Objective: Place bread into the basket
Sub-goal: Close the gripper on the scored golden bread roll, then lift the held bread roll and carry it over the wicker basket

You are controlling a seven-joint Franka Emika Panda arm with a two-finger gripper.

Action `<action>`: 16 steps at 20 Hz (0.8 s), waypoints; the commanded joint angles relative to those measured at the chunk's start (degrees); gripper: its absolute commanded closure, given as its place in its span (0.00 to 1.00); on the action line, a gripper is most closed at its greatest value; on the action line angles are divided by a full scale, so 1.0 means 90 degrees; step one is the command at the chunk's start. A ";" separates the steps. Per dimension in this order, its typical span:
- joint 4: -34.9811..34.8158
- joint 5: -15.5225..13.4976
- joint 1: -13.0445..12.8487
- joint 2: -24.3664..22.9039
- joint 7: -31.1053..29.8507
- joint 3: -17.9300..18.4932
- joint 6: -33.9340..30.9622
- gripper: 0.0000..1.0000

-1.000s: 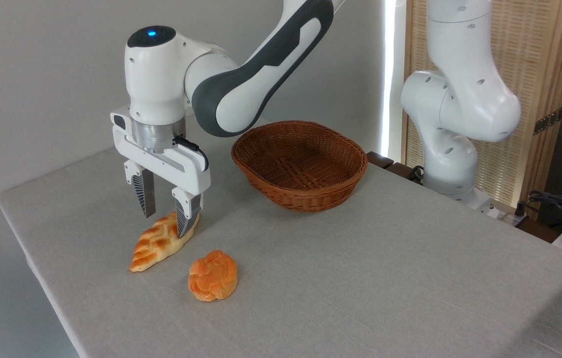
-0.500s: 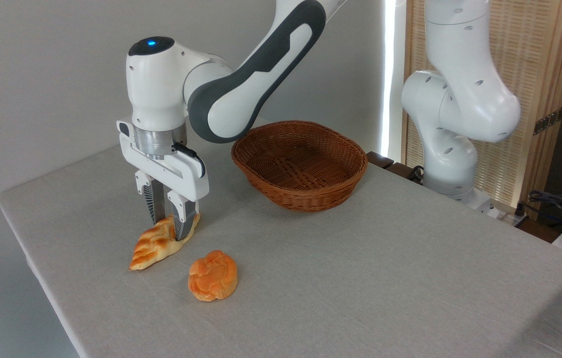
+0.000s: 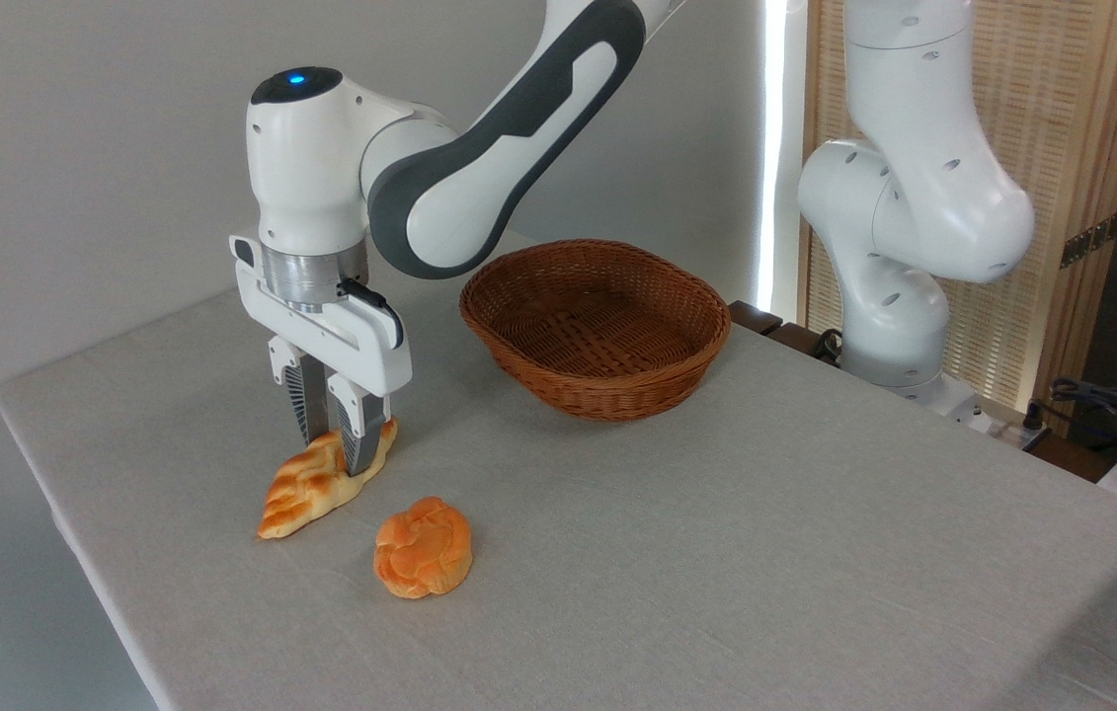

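No words, labels, brand marks or numbers can be read anywhere in this view. The robot arm (image 3: 479,148) shows only a small blue light on its casing, with no lettering.

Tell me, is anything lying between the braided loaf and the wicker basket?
No. The camera shows only bare grey tablecloth between braided loaf and wicker basket.

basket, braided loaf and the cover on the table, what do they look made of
The oval reddish-brown woven basket: wicker or rattan by its visible weave, slightly glossy. The golden-brown braided loaf: baked-looking crust with pale creases; its even sheen could mean a foam or plastic replica, which cannot be settled. The grey table cover: matte woven cloth with fine texture.
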 commanded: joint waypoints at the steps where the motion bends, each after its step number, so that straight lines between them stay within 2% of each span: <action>1: 0.0201 0.0036 -0.0069 0.0019 0.0269 0.0084 -0.0347 0.98; 5: 0.0493 0.0036 -0.0040 -0.0079 0.0464 0.0123 -0.0805 0.98; 7: 0.0621 0.0017 -0.0030 -0.0322 0.0552 0.0239 -0.1186 0.98; 10: 0.0621 -0.0071 -0.0040 -0.0985 0.0767 0.0299 -0.1937 0.98; 13: 0.0553 -0.0110 -0.0127 -0.1756 0.1176 0.0270 -0.3263 0.97; 16: 0.0145 -0.0412 -0.0274 -0.2780 0.1781 0.0289 -0.4096 0.97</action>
